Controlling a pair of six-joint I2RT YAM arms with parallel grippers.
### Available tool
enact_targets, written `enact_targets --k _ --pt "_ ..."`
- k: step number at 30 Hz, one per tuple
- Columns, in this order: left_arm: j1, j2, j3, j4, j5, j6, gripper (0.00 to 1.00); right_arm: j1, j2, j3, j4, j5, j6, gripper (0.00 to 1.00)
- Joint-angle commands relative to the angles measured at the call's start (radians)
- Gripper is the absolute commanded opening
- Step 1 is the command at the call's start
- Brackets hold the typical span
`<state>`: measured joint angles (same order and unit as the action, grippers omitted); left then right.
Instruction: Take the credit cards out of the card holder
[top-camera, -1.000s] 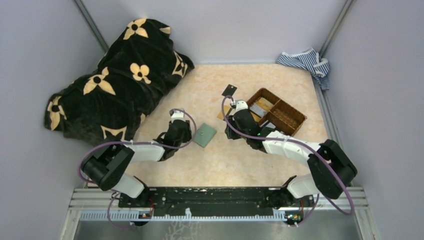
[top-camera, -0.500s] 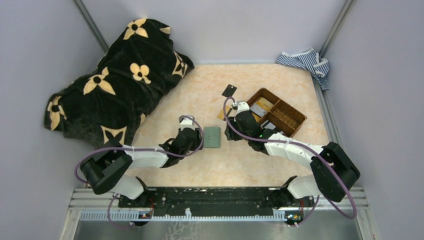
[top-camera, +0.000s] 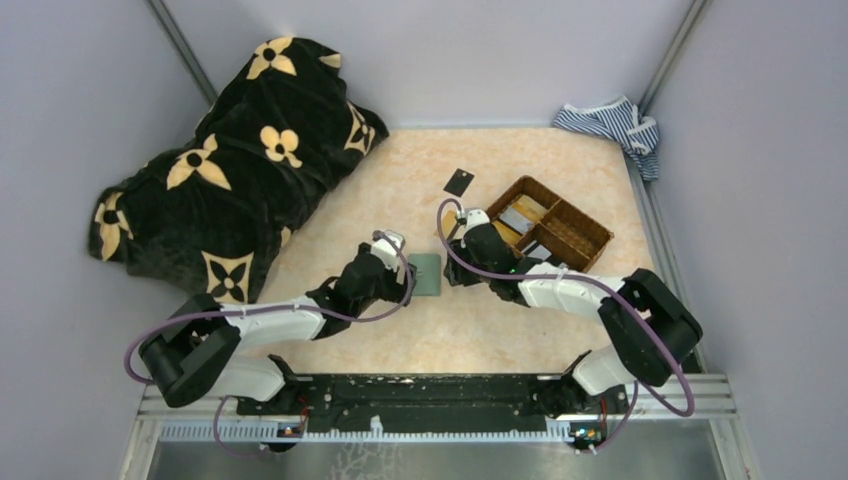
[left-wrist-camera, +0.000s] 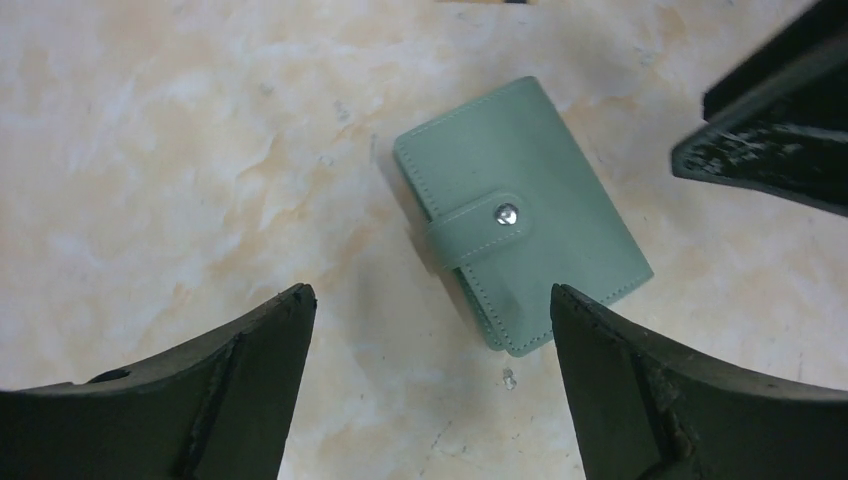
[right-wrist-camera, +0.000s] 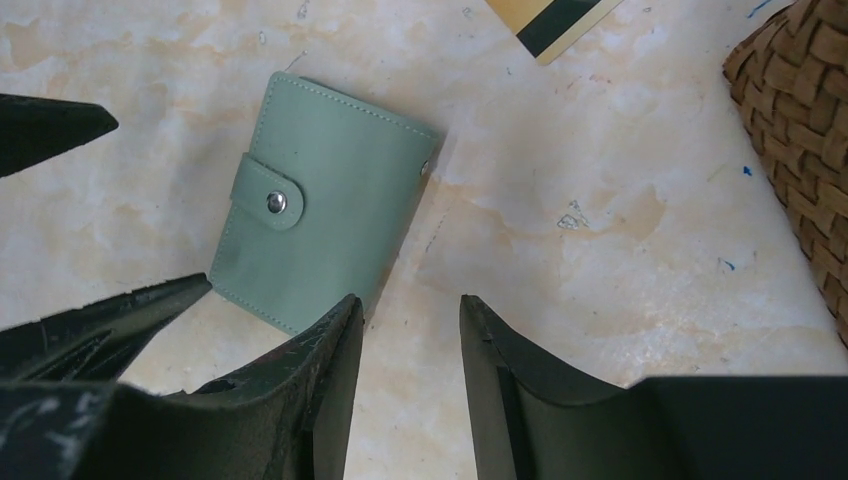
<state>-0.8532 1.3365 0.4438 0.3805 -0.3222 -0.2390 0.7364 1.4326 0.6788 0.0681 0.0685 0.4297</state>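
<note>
The card holder (left-wrist-camera: 520, 212) lies shut and flat on the counter (left-wrist-camera: 150, 150), between the two arms, its strap snapped down. No credit cards stick out of it, so they are presumably inside. The left claw (left-wrist-camera: 430, 310) stands wide and empty just over the holder's near edge. The right claw (right-wrist-camera: 408, 310) is parted more narrowly, also empty, just beside the holder's corner.

The likely trouble is the snap. If one claw tugs the strap while nothing pins the body, the light holder may slide or lift whole off the smooth counter. A low, flat edge also gives the fingers little to catch, and they could skate over it.

The holder is matte sage-green leather-like material, rectangular, stitched round its rim, with a small shiny metal stud. The counter is glossy, marbled cream and peach. A woven brown basket (right-wrist-camera: 800, 130) and a gold card (right-wrist-camera: 553, 20) with a dark stripe lie near.
</note>
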Motion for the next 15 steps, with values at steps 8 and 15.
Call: enact_targets --k 8,15 --pt "0.070 0.013 -0.041 0.212 0.556 0.543 0.94 -0.002 -0.014 0.008 0.074 -0.049 0.029 0.40" --pt "0.260 0.109 0.023 0.254 0.943 0.509 0.87 -0.010 -0.066 -0.026 0.046 -0.052 0.009 0.40"
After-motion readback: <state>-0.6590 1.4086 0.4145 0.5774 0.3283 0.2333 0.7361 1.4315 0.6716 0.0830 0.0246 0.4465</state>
